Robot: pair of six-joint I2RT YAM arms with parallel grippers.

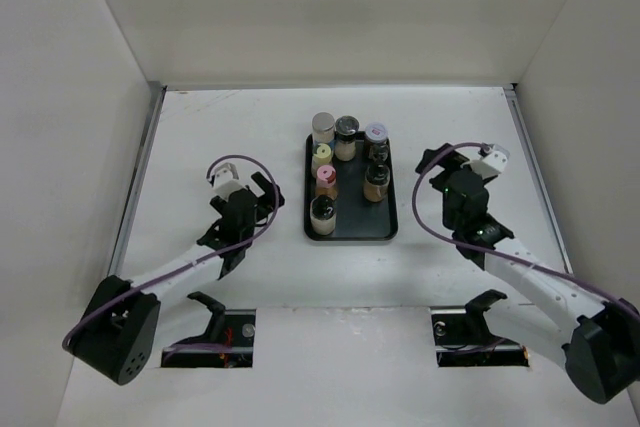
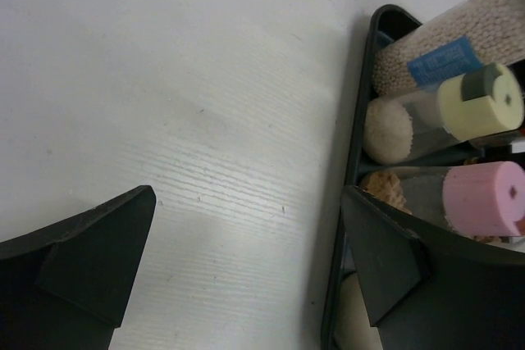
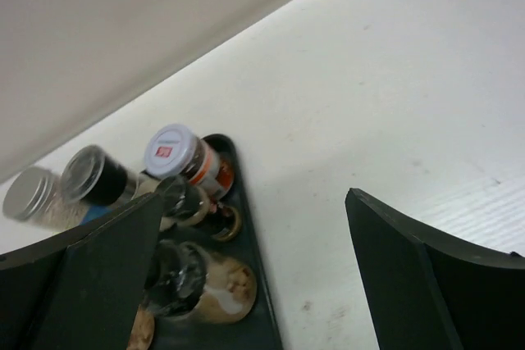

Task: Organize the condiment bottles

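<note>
Several condiment bottles stand in two columns on the black tray (image 1: pixel 356 225) at the table's middle. They include a silver-capped jar (image 1: pixel 323 127), a yellow-capped one (image 1: pixel 321 155), a pink-capped one (image 1: pixel 327 178) and a white-capped one (image 1: pixel 376 133). My left gripper (image 1: pixel 266 192) is open and empty just left of the tray. In the left wrist view it (image 2: pixel 248 194) frames bare table, with the yellow cap (image 2: pixel 480 108) and pink cap (image 2: pixel 484 198) at the right. My right gripper (image 1: pixel 428 175) is open and empty right of the tray. Its wrist view (image 3: pixel 254 196) shows the white-capped jar (image 3: pixel 176 149) and a black-knob jar (image 3: pixel 201 280).
White walls enclose the table on the left, back and right. The tray's rim (image 2: pixel 354 145) lies close beside my left gripper's right finger (image 2: pixel 385 260). Two black fixtures sit at the near edge by the arm bases (image 1: pixel 205 309).
</note>
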